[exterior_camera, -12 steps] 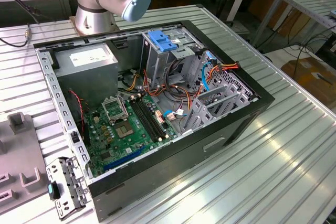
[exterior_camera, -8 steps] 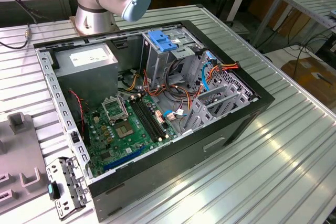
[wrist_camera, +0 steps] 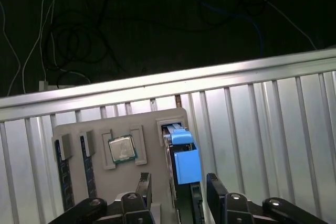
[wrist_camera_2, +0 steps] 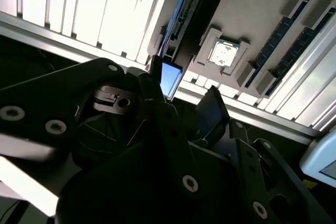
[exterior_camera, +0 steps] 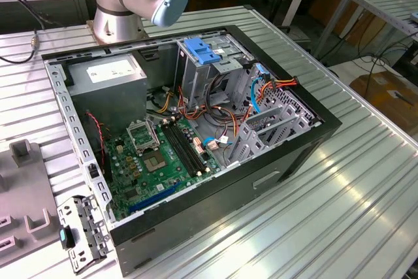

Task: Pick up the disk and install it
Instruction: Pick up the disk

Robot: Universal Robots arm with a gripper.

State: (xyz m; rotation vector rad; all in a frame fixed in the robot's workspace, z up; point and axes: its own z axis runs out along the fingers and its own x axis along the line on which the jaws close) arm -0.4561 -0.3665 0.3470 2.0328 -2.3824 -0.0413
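Claw [wrist_camera: 179, 191] over parts tray [wrist_camera: 151, 150], disk [wrist_camera: 185, 157] ungripped.
The parts tray on the worktop [wrist_camera: 273, 129] holds memory sticks [wrist_camera: 64, 177], a processor [wrist_camera: 122, 149] and the disk, each in its own recess; the disk stands on edge in its slot, probably so the claw, fingers apart, can straddle it.

Disk [wrist_camera: 185, 163]: grey w/ blue carrier, on edge in slot of grey tray [wrist_camera: 84, 129].

In the first wrist view the disk [wrist_camera: 186, 165] is cut off by the picture's edge.
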